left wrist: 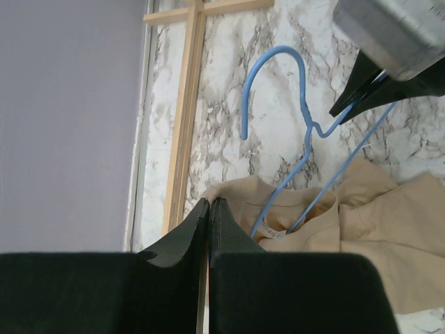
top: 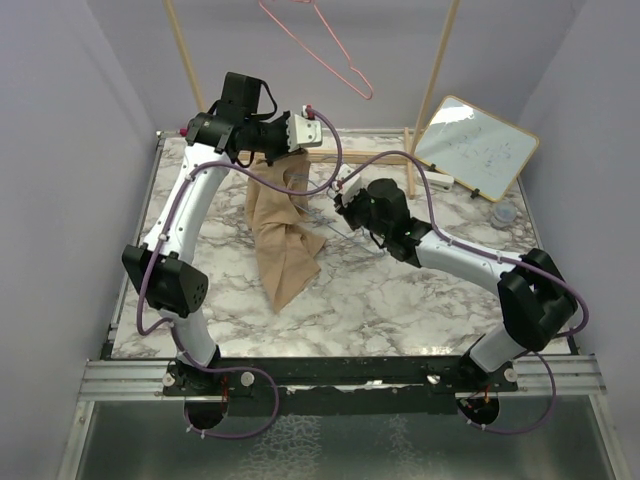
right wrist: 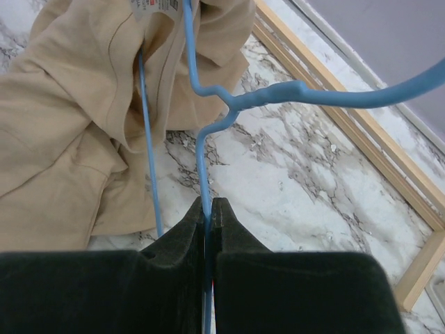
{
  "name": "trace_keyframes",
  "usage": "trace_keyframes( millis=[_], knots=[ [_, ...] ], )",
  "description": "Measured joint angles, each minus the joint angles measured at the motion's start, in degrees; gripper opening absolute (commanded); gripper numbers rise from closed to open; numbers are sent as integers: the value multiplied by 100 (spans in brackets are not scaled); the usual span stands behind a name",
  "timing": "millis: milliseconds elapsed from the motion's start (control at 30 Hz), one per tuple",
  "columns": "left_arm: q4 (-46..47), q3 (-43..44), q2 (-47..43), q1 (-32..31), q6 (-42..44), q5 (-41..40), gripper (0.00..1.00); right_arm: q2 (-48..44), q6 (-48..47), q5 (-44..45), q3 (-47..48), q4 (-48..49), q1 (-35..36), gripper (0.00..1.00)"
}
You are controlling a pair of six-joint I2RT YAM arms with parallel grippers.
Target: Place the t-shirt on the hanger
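Over a marble table (top: 400, 300), left gripper (left wrist: 209, 209) pinched a tan fabric t-shirt (left wrist: 375, 229), right gripper (right wrist: 207, 209) clamped a light-blue wire hanger (right wrist: 278, 94) in its neck; tugging might free the cloth.

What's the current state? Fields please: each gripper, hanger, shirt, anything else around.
left gripper: shut on the t-shirt near its neck, holding it up
right gripper: shut on the hanger wire beside the twist
hanger: light blue, lower part through the neck opening, hook outside
t-shirt: tan, hanging down onto the table
other: pink hanger at the back, whiteboard at far right
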Motion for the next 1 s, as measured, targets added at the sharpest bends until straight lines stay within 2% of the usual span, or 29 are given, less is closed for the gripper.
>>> trace_keyframes(
  millis=[267,567,767,1000],
  knots=[
    [20,-260,-382,-195,-472,109,0,7,240,-37,0,-164,0,1],
    [321,-1283,-916,-332,-728,170,0,-7,339,-238,-48,-46,11,1],
    [726,-1932,-966,-387,-754,166,0,-94,247,-483,-210,57,33,1],
    [938,-2022,-949,-391,-682,168,0,-361,184,-616,-343,103,46,1]
  ],
)
